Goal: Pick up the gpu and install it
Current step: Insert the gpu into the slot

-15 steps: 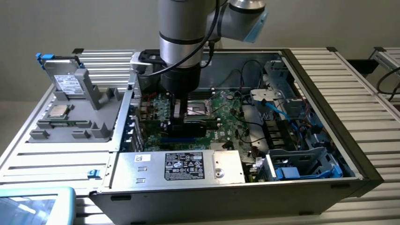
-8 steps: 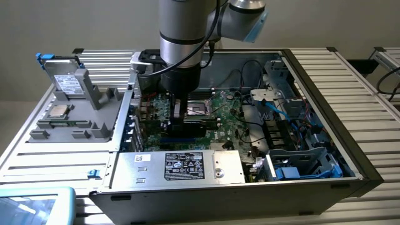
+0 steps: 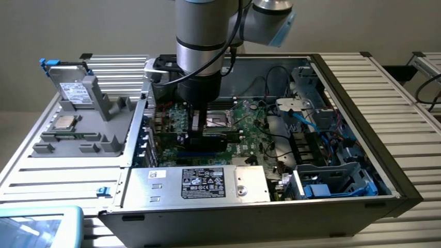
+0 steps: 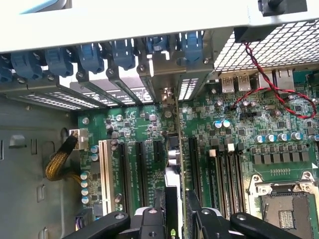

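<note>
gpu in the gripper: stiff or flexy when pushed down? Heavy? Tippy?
Likely stiff: the gpu stands straight on edge, with no sag, in the gripper. Probably light for its size: a thin card. Off-centre pushing may tilt it, since it is upright on a narrow edge over the motherboard.

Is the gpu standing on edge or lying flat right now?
On edge: the gpu shows edge-on, gripped by the pincer, over the motherboard slots. Seated or not: cannot tell.

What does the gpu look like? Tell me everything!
The gpu is a thin green card seen edge-on, with a black block on one face. It stands on edge, pinched by the gripper, over the slots of the green motherboard inside the computer case. Whether it's plugged in, I can't tell.
</note>
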